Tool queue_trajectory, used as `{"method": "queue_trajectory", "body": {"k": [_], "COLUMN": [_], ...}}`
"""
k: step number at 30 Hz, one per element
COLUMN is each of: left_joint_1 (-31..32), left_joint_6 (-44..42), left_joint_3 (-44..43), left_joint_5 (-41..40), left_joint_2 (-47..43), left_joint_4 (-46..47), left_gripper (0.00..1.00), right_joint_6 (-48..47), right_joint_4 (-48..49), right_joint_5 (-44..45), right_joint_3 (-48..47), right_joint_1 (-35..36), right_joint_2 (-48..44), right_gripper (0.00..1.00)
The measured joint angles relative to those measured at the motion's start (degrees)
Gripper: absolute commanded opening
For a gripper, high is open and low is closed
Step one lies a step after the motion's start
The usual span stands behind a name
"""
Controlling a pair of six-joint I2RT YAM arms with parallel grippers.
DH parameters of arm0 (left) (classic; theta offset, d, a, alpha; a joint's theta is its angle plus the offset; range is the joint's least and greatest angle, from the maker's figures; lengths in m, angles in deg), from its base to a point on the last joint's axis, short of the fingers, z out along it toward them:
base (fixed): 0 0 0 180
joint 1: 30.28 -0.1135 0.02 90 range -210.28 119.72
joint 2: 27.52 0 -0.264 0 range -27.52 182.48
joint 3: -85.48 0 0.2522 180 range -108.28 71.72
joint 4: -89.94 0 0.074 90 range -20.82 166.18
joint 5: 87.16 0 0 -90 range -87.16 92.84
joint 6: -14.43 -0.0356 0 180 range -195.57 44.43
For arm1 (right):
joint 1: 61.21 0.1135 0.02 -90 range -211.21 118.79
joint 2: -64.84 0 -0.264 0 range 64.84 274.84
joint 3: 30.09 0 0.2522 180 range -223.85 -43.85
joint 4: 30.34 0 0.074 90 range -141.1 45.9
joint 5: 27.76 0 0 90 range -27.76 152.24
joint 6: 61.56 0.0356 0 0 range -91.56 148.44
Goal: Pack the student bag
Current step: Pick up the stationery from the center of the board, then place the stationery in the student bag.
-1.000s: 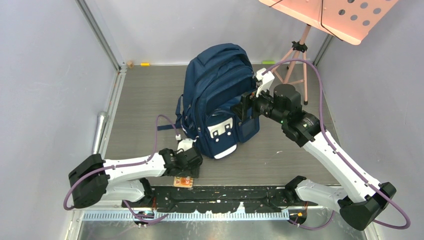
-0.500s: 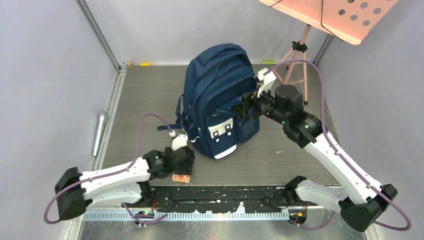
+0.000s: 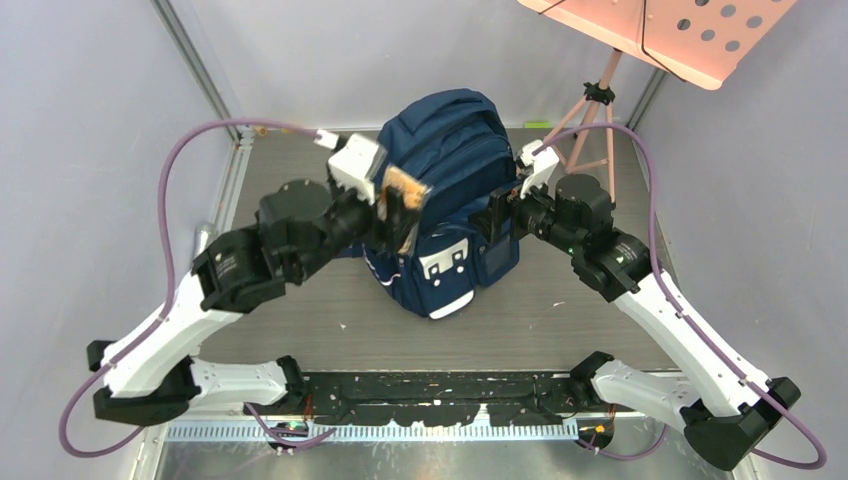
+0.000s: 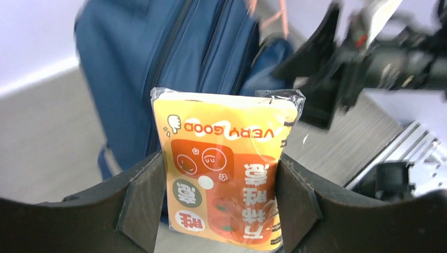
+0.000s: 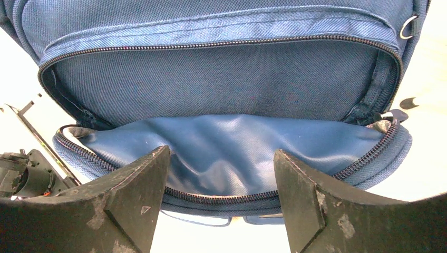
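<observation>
Left wrist view: the left jaws pinch a yellow-and-orange packet (image 4: 224, 174) in clear wrap, printed VERY GOOD, with one finger pressed on each side edge. Behind it rises the navy student bag (image 4: 132, 79). In the right wrist view the right jaws stand spread wide, straddling the lower zip edge of the bag's unzipped pocket (image 5: 232, 153), where blue lining shows. From the top camera, the bag stands upright mid-counter (image 3: 320, 300) between both arms, with the packet raised beside its left flank.
</observation>
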Motion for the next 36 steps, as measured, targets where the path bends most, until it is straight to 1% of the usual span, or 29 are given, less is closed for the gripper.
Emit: {"method": "queue_trajectory", "body": {"k": [2,4,7,10,13,17,22,27,28,32,35,36], "left_joint_1": [0.0,0.0,0.0,0.0,0.0,-0.3,-0.6,-1.7,-1.9,-2.2,-2.2,-2.2], "left_joint_6": [-3.4,-5.5,-7.2,-8.0,-8.1,-8.0,-8.2,-8.2,-8.2,-7.9,-7.4,-7.3], "left_joint_3": [-7.7,-13.1,-16.0,-15.1,-12.5,-8.9,-3.1,-1.0,-0.4,1.4,2.2,2.4], "left_joint_5": [1.9,2.6,3.3,3.4,2.8,-0.1,-4.2,-6.2,-6.4,-6.6,-6.3,-6.0], "left_joint_2": [5.5,10.5,17.2,22.1,24.8,25.0,24.2,24.1,24.1,24.1,23.8,23.7], "left_joint_4": [1.1,2.9,6.6,10.2,14.3,19.5,27.7,32.2,33.4,35.1,35.2,35.2], "left_gripper": [0.52,0.52,0.52,0.52,0.52,0.5,0.49,0.48,0.49,0.6,0.73,0.75], "right_joint_6": [0.0,0.0,0.0,0.0,0.0,-0.2,-0.3,-0.9,-0.9,-1.1,-1.0,-1.0], "right_joint_4": [-0.2,-0.2,-0.3,-0.3,-0.6,-1.5,-2.0,-2.8,-2.8,-3.7,-5.0,-5.3], "right_joint_5": [0.3,0.7,1.3,1.7,2.2,3.2,4.3,5.0,5.2,6.2,6.8,6.8], "right_joint_3": [0.0,0.0,0.0,0.0,0.0,0.0,0.0,0.0,0.0,-0.1,-0.3,-0.4], "right_joint_1": [0.0,0.0,0.0,0.0,0.0,-0.1,-0.2,-0.1,-0.1,-0.1,-0.1,-0.1], "right_joint_2": [-0.4,-0.8,-1.3,-1.5,-1.6,-2.2,-3.0,-4.2,-4.5,-5.3,-5.3,-5.3], "right_gripper": [0.79,0.79,0.79,0.79,0.79,0.79,0.79,0.79,0.79,0.79,0.79,0.79]}}
